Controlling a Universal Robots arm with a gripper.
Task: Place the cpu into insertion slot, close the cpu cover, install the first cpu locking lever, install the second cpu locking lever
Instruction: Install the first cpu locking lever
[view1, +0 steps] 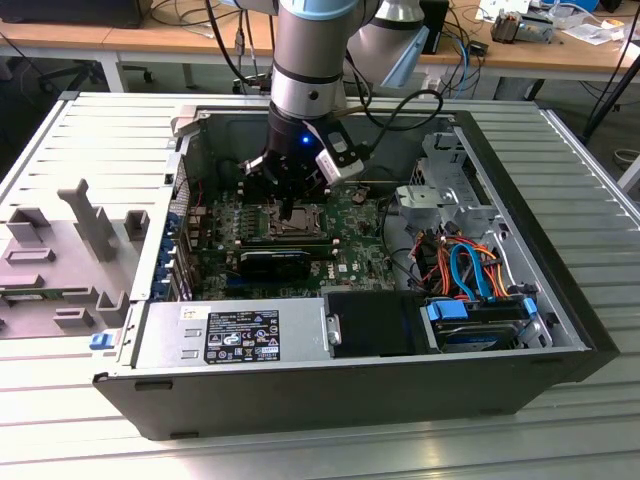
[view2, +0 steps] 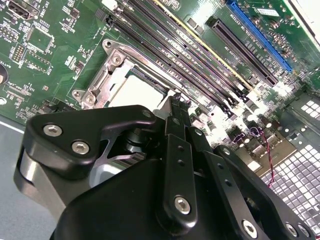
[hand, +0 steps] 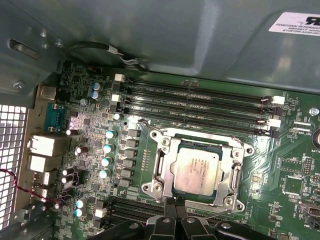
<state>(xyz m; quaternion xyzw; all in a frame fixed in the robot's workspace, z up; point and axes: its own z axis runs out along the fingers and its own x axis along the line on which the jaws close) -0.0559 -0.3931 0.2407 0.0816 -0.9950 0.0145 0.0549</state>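
The cpu lies flat in the insertion slot, and the cpu cover is down around it. The tool sits just beside the slot, pinched narrow and holding nothing. The chip looks light and easy to hurt, so hold its edges only.

- The cpu is showing a dull, matt silver-grey metal top
- The cpu cover is gleaming as bare silver metal
- The gripper is looking matt black, its screw heads shining
- The motherboard is glinting glossy green
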